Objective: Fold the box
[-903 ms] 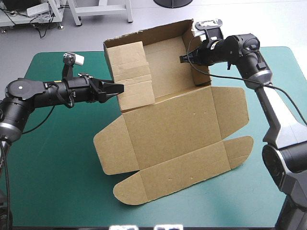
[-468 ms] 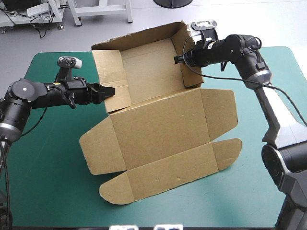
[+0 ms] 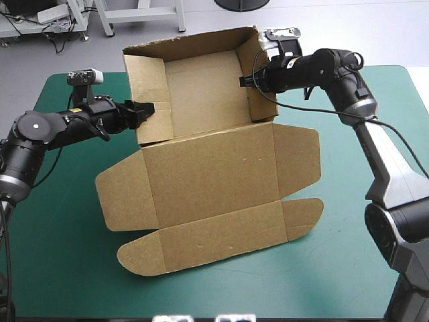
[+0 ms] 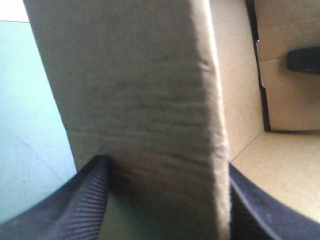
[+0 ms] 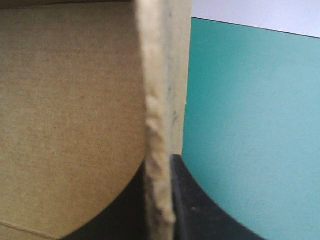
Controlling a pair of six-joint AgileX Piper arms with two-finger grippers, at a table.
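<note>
I judged the box (image 3: 201,188) light enough for either arm alone. It seemed stiff across each panel but loose at every crease, so a pull on one corner would likely swing a flap rather than shift the whole sheet. The board looked dry and not slippery, though a hard pinch could crush an edge. The best holds, to my eye, were the upper rims of the raised walls, close to a corner where two panels brace each other. The box lay about the middle of the teal-green cover (image 3: 60,228), running from 6 o'clock toward 12. Nearest me, at 6 o'clock, the long tuck flap (image 3: 221,240) with rounded ends lay flat. Beyond it the broad lid panel (image 3: 208,164) lay flat too, with one ear flap (image 3: 124,198) on its 9 o'clock side and another at 3 o'clock. Farther on, toward 12 o'clock, the board stood up as an open tray of plain brown, its back wall (image 3: 201,74) and both side walls upright. At the tray's 9 o'clock side the left gripper (image 3: 144,111) straddled the left wall (image 3: 149,84). Its black fingers stood apart, one on each side of the board, not pinching it as far as I could see. At 3 o'clock the right gripper (image 3: 247,82) had its fingers all but closed on the rim of the right wall (image 3: 263,107), the board clamped between them.
</note>
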